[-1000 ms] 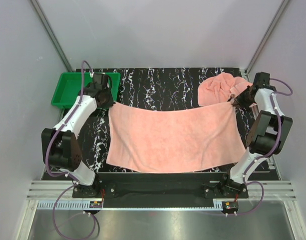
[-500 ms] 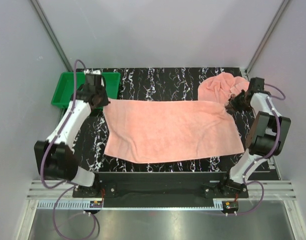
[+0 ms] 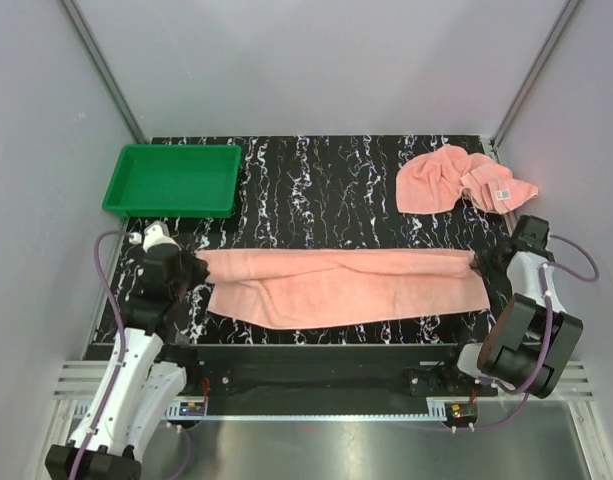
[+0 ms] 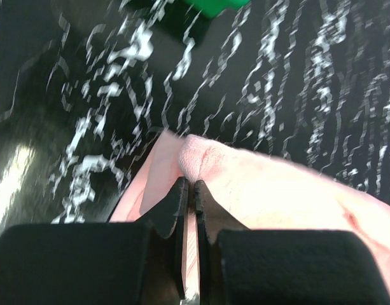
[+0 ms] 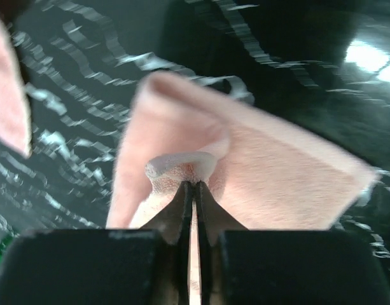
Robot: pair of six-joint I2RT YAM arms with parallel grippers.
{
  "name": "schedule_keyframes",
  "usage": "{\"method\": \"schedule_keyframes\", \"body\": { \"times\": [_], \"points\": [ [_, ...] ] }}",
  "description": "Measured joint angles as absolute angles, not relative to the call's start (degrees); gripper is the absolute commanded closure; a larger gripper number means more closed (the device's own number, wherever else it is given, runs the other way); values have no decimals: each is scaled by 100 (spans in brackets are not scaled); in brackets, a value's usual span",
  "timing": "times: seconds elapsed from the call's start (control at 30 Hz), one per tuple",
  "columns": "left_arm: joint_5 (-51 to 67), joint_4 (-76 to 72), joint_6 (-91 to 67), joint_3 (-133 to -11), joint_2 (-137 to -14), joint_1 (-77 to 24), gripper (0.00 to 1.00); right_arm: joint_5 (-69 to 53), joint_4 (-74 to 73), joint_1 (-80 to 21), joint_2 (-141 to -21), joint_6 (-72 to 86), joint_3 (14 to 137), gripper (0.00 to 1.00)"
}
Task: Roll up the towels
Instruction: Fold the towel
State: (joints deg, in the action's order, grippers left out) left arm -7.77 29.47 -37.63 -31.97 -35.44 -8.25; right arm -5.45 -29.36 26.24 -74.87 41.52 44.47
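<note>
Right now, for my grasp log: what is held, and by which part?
Both grippers' jaws pinch the folded towel: left gripper its left end, right gripper its right end.

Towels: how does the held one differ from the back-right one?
The front towel is a long folded strip; the back towel lies crumpled. The left claw and right claw pinch the front towel's ends; nothing holds the back towel. Both are pink.

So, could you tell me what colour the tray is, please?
The tray is bright green, clearest in the top external view.
</note>
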Motion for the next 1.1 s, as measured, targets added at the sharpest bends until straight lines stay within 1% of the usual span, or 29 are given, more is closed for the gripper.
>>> {"method": "schedule_keyframes", "body": {
  "times": [0.03,0.07,0.1,0.13,0.17,0.2,0.27,0.33,0.47,0.53,0.57,0.63,0.7,0.77,0.9,0.97,1.0,1.1],
  "points": [
    [-792,3033,-3870,-3068,-3430,-825,89,-548,-2928,2781,-7446,4191,4329,80],
    [-827,3079,-3979,-2939,-3291,-825,82,-550,-2919,2958,-7389,4226,4202,60],
    [-858,3155,-4058,-2856,-3162,-827,65,-556,-2930,3151,-7317,4263,4069,11],
    [-917,3245,-4178,-2755,-2989,-829,51,-567,-2930,3299,-7255,4298,3977,1],
    [-969,3334,-4272,-2687,-2847,-829,45,-578,-2928,3395,-7223,4294,3927,0],
    [-1007,3382,-4359,-2639,-2722,-840,43,-587,-2932,3489,-7212,4287,3903,0],
    [-1087,3481,-4578,-2571,-2484,-858,37,-685,-2891,3577,-7258,4289,3903,0],
    [-1129,3520,-4729,-2534,-2379,-871,28,-784,-2814,3607,-7360,4296,3905,0],
    [-1326,3680,-4829,-2552,-2305,-875,25,-884,-2757,3658,-7308,4296,3865,0],
    [-1474,3828,-4755,-2700,-2204,-875,24,-814,-2735,3684,-6884,4298,3728,0],
    [-1573,3863,-4665,-2832,-2143,-875,19,-746,-2714,3695,-6508,4303,3632,0],
    [-1765,3852,-4438,-3188,-2014,-875,18,-644,-2689,3721,-5640,4364,3481,0],
    [-1931,3704,-4182,-3570,-1981,-875,14,-607,-2530,3747,-4877,4480,3446,0],
    [-2043,3503,-3935,-3933,-2121,-875,9,-611,-2377,3752,-4574,4606,3544,0],
    [-2069,3201,-3607,-4390,-2965,-875,5,-843,-2169,3754,-5175,4716,3981,2],
    [-1970,3072,-3489,-4453,-3673,-875,6,-1138,-2139,3756,-5889,4624,4335,4],
    [-1883,3022,-3450,-4447,-4051,-871,7,-1334,-2154,3756,-6342,4528,4576,9],
    [-1503,2980,-3430,-4375,-5133,-799,11,-1863,-2171,3754,-7920,4169,5306,12]
  ]
}}
